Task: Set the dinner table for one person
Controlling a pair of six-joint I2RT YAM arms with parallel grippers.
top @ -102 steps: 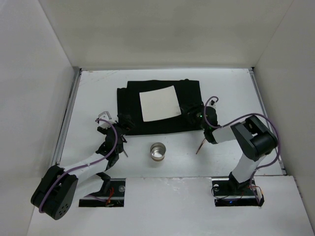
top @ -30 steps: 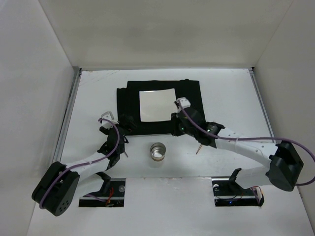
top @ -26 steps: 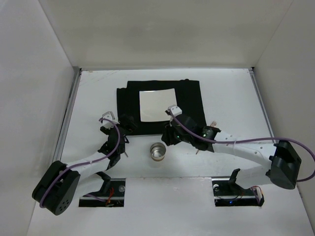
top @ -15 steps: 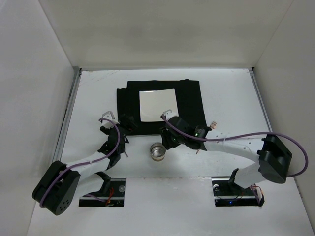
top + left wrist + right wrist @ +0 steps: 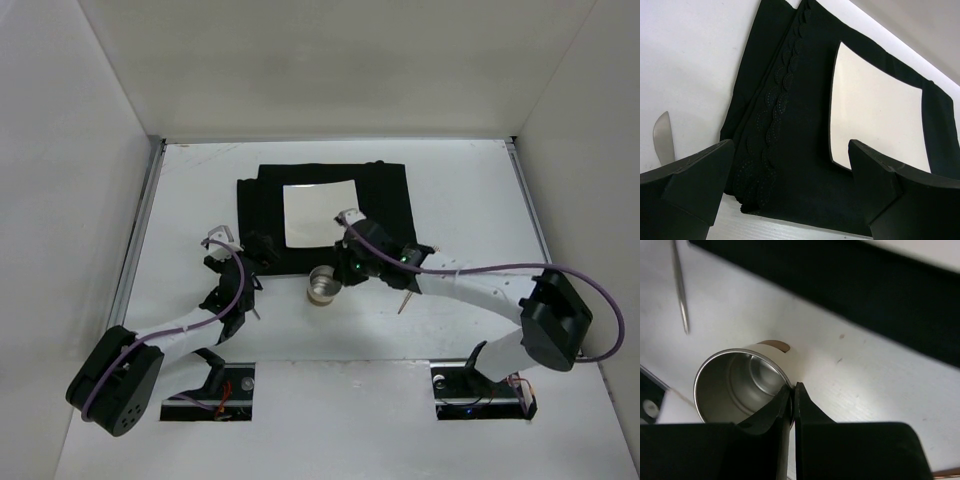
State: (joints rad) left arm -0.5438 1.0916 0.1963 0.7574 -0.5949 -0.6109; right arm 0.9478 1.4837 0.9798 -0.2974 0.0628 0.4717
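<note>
On the white dinner table (image 5: 470,190) lies a black cloth mat (image 5: 262,200) with a white square plate (image 5: 320,212) on it. A metal cup (image 5: 321,287) sits just in front of the mat's near edge. My right gripper (image 5: 338,276) is shut on the cup's rim (image 5: 785,380), one finger inside and one outside (image 5: 805,402). The left gripper (image 5: 256,254) hovers open over the mat's front left corner (image 5: 765,190), with nothing between its fingers (image 5: 690,182).
A silver knife (image 5: 662,140) lies on the table left of the mat, beside the left arm (image 5: 255,311). A copper-coloured utensil (image 5: 404,300) lies under the right arm. Metal rails (image 5: 140,240) edge the table, and white walls enclose it.
The right arm swung left from the mat's right side to the cup, opened and shut on its rim. The cup has shifted toward the mat's edge. The left arm stayed put.
</note>
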